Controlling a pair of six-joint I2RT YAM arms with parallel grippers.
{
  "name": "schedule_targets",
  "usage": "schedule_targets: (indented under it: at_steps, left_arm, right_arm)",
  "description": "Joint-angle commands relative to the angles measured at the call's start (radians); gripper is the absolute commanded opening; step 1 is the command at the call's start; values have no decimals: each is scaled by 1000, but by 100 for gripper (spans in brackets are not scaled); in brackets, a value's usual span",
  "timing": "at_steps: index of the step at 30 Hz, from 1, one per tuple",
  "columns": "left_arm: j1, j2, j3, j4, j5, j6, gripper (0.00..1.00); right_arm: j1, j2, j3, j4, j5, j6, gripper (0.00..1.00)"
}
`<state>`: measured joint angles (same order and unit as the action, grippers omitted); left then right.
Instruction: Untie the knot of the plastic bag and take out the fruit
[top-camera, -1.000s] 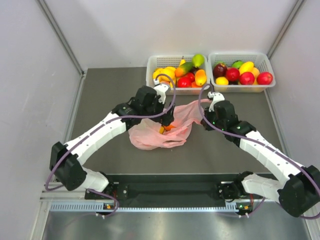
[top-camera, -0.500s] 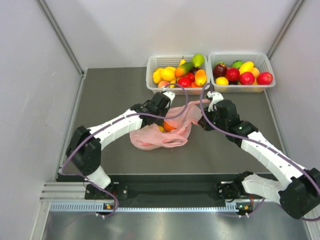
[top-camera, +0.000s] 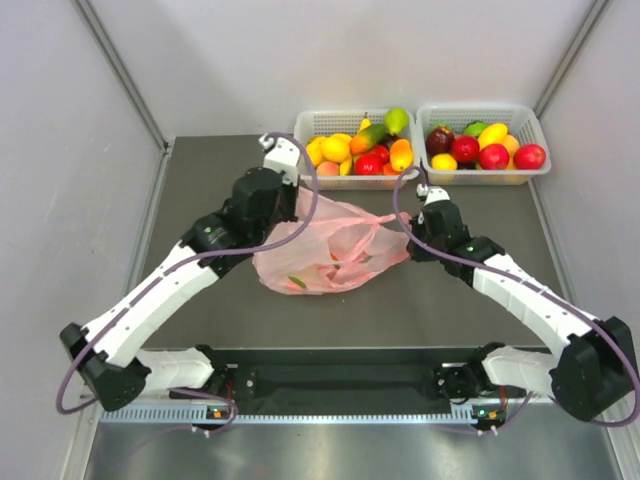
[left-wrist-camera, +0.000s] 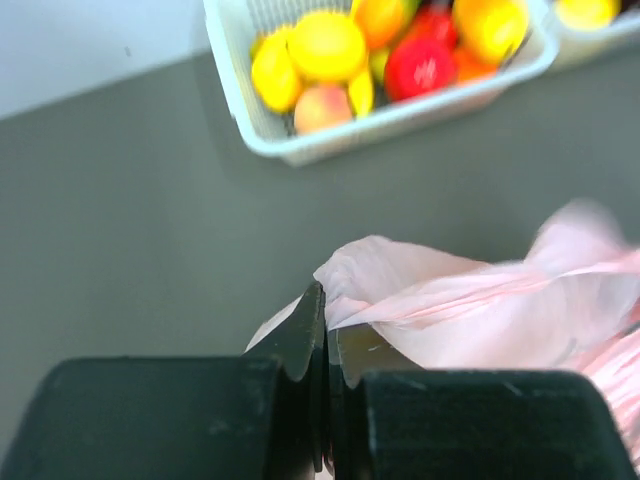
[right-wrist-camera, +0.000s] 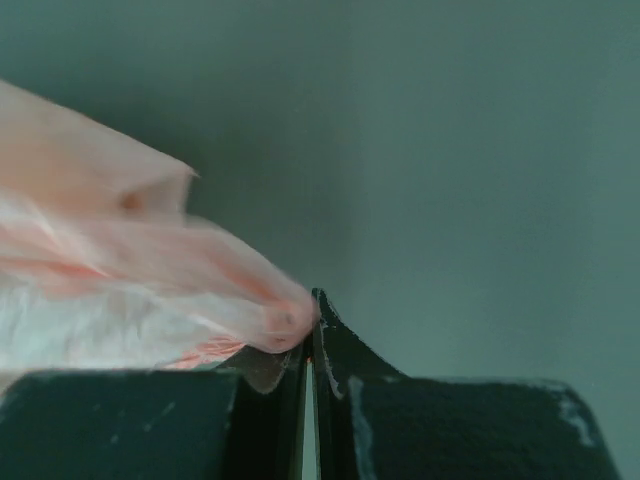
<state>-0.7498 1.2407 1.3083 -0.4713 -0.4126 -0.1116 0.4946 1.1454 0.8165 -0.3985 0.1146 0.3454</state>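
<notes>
table: dark grey matte sheet (top-camera: 200, 190), fills the middle of the top view
walls: pale plain panels (top-camera: 60, 200) on left, back and right
rail: slotted metal rail (top-camera: 300, 412) along the bottom edge
baskets: left basket (top-camera: 302, 130) and right basket (top-camera: 535, 125), both white, side by side at upper centre-right by the back wall, heaped with red, yellow and green pieces
bag: pink, crinkly (top-camera: 330, 250), centre of frame on the table, pulled between both claws
fruit: orange and green shapes (top-camera: 337, 262) show through the film low in the bag
knot: can't make out
left claw: (left-wrist-camera: 325, 320) jaws closed, pinching the bag's upper-left film
right claw: (right-wrist-camera: 312, 310) jaws closed, pinching the bag's right tip
</notes>
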Motion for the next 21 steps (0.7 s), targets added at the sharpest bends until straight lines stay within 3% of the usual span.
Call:
schedule_targets:
  at_steps: [1,7,12,18,20,21]
  left_arm:
    - [1,-70,45,3,-12,-37,0]
    - [1,-199,-67,106,-91,-69,0]
    - [0,-201,-190,98,-68,-109,0]
    - [3,-247,-305,204,-6,-175,0]
    - [1,-251,-323,229,46,-189,0]
    - [1,-250,-337,238,55,-192,0]
  right_arm:
    - [-21,45,70,-19,106,27,0]
    - [-93,198,193,0,88,24,0]
    - [-94,278,240,70,-10,3,0]
    - [-94,336,259,122,-143,-20,1]
    - [-96,329,254,127,-209,-29,17]
    - [-94,315,248,128,-237,-32,32]
